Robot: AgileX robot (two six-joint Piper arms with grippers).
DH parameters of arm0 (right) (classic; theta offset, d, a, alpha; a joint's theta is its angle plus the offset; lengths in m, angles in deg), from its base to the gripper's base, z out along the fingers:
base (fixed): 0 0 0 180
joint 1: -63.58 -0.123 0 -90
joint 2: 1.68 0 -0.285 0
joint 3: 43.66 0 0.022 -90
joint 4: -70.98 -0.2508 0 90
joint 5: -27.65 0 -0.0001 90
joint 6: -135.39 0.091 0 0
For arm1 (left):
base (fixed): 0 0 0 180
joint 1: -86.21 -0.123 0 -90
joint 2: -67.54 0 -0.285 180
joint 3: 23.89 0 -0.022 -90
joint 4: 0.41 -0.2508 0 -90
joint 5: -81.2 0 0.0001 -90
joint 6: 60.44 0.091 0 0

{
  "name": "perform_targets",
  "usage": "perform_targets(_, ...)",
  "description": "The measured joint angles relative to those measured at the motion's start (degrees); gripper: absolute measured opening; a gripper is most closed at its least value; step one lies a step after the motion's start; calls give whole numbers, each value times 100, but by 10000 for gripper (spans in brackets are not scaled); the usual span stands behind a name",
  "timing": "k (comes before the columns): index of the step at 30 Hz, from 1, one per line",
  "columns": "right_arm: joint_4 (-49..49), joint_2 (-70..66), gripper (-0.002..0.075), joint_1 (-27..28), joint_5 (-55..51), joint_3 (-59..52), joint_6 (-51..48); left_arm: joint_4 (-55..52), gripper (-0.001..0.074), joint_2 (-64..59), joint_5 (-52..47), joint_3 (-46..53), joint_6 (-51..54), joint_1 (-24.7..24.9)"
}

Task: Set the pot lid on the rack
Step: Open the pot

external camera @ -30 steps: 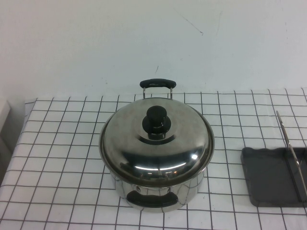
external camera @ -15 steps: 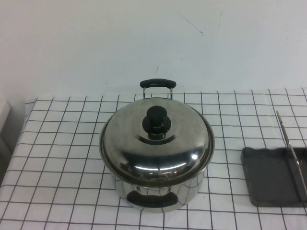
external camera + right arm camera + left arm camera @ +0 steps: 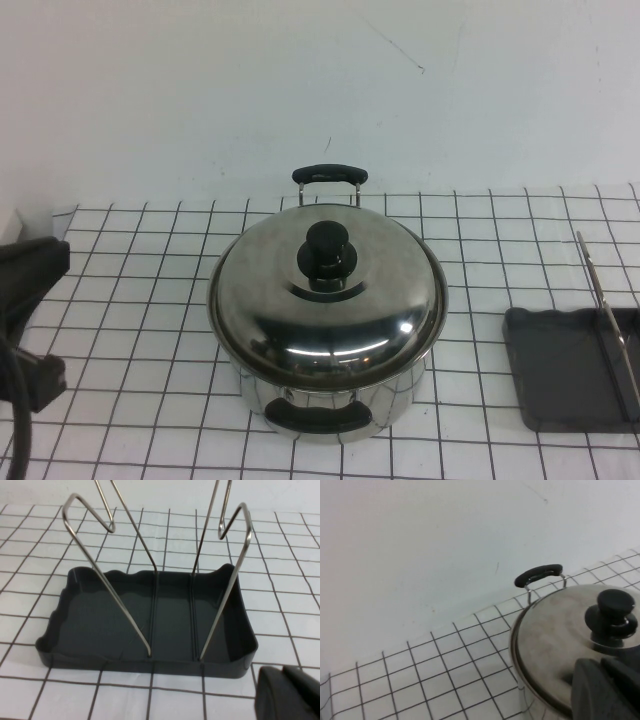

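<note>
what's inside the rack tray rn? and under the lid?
The rack holds only its wire bars; nothing else is in it. The pot lid sits shut on the pot, hiding its inside. Left gripper is at the table's left edge; right gripper is near the rack.

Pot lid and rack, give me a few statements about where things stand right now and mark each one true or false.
1. The pot lid sits on the pot. True.
2. The rack already holds the lid. False: nothing sits in the rack.
3. The left gripper is at the table's left edge, apart from the lid. True.
4. The rack stands to the robot's left of the pot. False: it is to the right.
5. The right gripper shows in the high view. False: only the right wrist view shows a part of it, near the rack.
</note>
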Motion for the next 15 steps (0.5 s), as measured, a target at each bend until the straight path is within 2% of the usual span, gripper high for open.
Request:
perform_targets(3, 0, 0, -3, 0, 0, 0, 0, -2264, 10, -160, 748, -39, -2149, 986)
perform_targets(6, 0, 0, -3, 0, 0, 0, 0, -4275, 76, -381, 1474, -39, -4375, 2057)
perform_targets(8, 0, 0, -3, 0, 0, 0, 0, -5185, 182, -624, 1939, -39, -5165, 2664)
perform_targets(10, 0, 0, -3, 0, 0, 0, 0, -5724, 323, -1002, 2451, -39, -5496, 3036)
perform_targets(11, 0, 0, -3, 0, 0, 0, 0, -5835, 369, -1174, 2659, -39, -5542, 3100)
perform_targets(13, 0, 0, -3, 0, 0, 0, 0, -5945, 521, -1706, 3058, -39, -5620, 3203)
perform_targets(15, 0, 0, -3, 0, 0, 0, 0, -5922, 601, -2062, 3339, -39, -5660, 3212)
